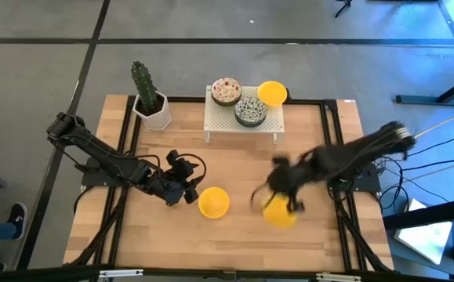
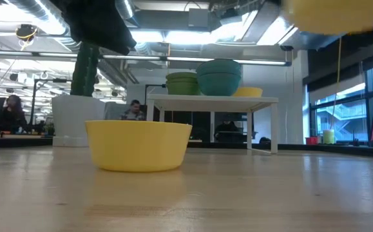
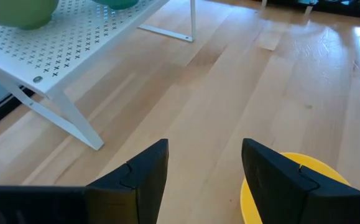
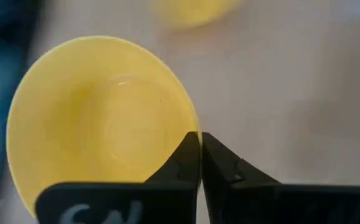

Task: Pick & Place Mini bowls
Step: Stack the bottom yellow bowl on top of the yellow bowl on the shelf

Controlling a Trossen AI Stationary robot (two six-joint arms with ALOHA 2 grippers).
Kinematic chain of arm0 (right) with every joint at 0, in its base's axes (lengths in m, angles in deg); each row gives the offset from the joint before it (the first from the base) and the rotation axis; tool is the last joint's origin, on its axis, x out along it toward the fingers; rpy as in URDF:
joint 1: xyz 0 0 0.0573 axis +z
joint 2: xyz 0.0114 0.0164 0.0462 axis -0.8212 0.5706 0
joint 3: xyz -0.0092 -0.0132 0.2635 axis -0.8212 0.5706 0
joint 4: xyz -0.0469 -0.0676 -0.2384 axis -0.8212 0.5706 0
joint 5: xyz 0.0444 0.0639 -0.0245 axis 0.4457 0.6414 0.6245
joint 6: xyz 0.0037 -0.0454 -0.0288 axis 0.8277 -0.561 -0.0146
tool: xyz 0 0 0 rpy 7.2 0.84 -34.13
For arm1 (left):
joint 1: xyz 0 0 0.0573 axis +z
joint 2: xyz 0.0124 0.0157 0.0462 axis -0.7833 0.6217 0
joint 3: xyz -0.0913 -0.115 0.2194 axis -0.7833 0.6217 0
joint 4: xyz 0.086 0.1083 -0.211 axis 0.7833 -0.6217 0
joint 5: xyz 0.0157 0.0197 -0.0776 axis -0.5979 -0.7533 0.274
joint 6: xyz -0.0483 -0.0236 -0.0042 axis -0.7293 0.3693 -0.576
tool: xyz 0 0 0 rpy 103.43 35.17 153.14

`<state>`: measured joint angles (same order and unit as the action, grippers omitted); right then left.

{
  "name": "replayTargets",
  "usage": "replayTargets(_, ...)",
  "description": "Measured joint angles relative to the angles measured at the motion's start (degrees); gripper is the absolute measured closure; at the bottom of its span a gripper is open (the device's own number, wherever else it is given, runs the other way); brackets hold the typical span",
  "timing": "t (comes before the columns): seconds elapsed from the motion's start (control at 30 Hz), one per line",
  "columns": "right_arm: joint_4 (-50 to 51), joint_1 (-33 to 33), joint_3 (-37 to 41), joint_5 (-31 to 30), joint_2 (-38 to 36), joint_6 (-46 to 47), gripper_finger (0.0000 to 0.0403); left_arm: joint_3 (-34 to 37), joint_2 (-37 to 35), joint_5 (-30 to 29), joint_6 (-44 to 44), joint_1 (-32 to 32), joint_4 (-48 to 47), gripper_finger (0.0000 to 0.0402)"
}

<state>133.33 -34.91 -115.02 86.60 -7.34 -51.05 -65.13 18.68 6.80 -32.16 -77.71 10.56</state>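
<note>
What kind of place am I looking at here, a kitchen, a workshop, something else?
Probably a robotics lab or open office. A wooden table with two robot arms sits on a bare concrete floor; behind it the low view shows exposed ceiling ducts and people at desks.

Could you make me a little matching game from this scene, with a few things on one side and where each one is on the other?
Things:
1. yellow bowl pinched by the right gripper
2. yellow bowl by the left gripper
3. cactus pot
4. third yellow bowl

Places:
A. on the white rack, at its right end
B. on the table's far left, beside the rack
C. lifted clear of the table
D. resting on the wood, near the middle

Bowl 1; bowl 2; bowl 4.

Pairs: 1-C, 2-D, 3-B, 4-A
</note>
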Motion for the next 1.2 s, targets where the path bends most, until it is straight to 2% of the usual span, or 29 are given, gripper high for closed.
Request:
replayTargets(0.13, 7.7, -8.7, -5.8, -20.7, -8.3, 2.9, 0.0396, 0.0, 0.0, 0.0, 0.1, 0.0, 0.0, 0.0203)
replayTargets(0.23, 7.4, -18.4, -7.7, -34.7, -12.5, 9.9, 0.0396, 0.0, 0.0, -0.2, 0.1, 0.2, 0.0, 0.0203)
replayTargets(0.3, 6.3, -24.2, -7.8, -40.6, -14.8, 11.1, 0.0396, 0.0, 0.0, -0.4, 0.1, 0.6, 0.1, 0.0203)
replayTargets(0.37, 3.4, -30.4, -7.8, -41.0, -16.3, 9.2, 0.0396, 0.0, 0.0, -0.4, 0.1, 1.3, 0.9, 0.0203)
replayTargets(0.43, -0.2, -36.5, -7.8, -37.6, -16.5, 6.7, 0.0396, 0.0, 0.0, -0.3, 0.1, 1.9, 1.5, 0.0203)
replayTargets(0.53, -5.6, -45.3, -7.8, -28.6, -14.7, 3.3, 0.0396, 0.0, 0.0, -0.1, 1.2, 2.8, 2.3, 0.0203)
replayTargets(0.77, -10.8, -60.8, -7.7, -15.7, -3.8, -1.8, 0.0396, 0.0, 0.0, 3.3, 2.6, 3.9, 3.6, 0.0203)
replayTargets(0.97, -11.2, -69.2, -7.7, -6.7, 4.4, -2.6, 0.0396, 0.0, 0.0, 3.9, 3.1, 2.6, 2.2, 0.0203)
replayTargets(1.2, -11.5, -74.0, -7.7, 5.0, 8.0, -2.4, 0.0389, 0.0, 0.0, 3.3, 3.1, 2.3, 1.4, 0.0203)
